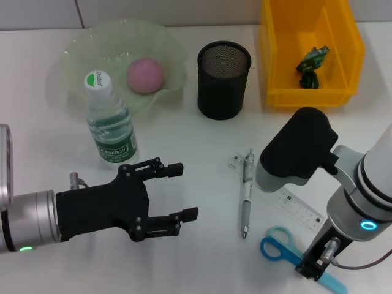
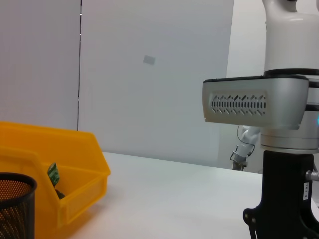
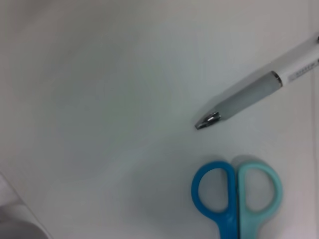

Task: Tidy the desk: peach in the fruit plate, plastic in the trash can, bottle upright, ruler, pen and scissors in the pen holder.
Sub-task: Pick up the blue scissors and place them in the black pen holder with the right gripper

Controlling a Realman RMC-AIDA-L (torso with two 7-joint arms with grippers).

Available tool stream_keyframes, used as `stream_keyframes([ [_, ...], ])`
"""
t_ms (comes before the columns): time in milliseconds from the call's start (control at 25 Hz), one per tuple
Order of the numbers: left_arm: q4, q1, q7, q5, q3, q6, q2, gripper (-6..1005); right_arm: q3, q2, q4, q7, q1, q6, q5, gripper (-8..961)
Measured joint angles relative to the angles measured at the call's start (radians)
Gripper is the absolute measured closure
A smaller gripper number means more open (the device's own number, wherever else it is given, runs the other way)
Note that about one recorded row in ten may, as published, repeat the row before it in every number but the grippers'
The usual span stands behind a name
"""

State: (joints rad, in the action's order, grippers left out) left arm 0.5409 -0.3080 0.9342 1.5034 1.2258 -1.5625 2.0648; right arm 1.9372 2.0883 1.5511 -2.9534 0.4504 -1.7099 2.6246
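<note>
Scissors with blue and teal handles (image 1: 277,244) lie on the white table (image 1: 196,141) beside the white pen (image 1: 247,193) and clear ruler (image 1: 294,205), awaiting the black mesh pen holder (image 1: 223,79). Right gripper (image 1: 313,264) hovers over them, probably to grasp; its jaws' state I cannot tell. Left gripper (image 1: 177,191) hangs wide open, empty, near the upright clear bottle (image 1: 110,122).

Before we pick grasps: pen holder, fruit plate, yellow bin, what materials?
Pen holder: black metal mesh, going by the see-through grid wall. Fruit plate: translucent pale green, wavy rim, glass or plastic, unclear. Yellow bin: opaque moulded plastic, slight sheen.
</note>
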Motion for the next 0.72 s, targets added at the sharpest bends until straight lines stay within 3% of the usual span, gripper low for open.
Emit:
stream_keyframes([
  [200,-0.003,-0.002,0.000,0.000,0.001,0.000,0.000,202,0.014,0.000,-0.009,0.000,0.003,0.005,0.009,730],
  [440,0.000,0.000,0.000,0.000,0.000,-0.001,0.000,201,-0.002,-0.003,0.082,0.000,-0.016,-0.002,0.011,740],
  [720,0.002,0.001,0.000,0.000,-0.001,-0.004,0.000,201,-0.104,-0.005,0.215,0.003,-0.041,0.011,0.057,733],
])
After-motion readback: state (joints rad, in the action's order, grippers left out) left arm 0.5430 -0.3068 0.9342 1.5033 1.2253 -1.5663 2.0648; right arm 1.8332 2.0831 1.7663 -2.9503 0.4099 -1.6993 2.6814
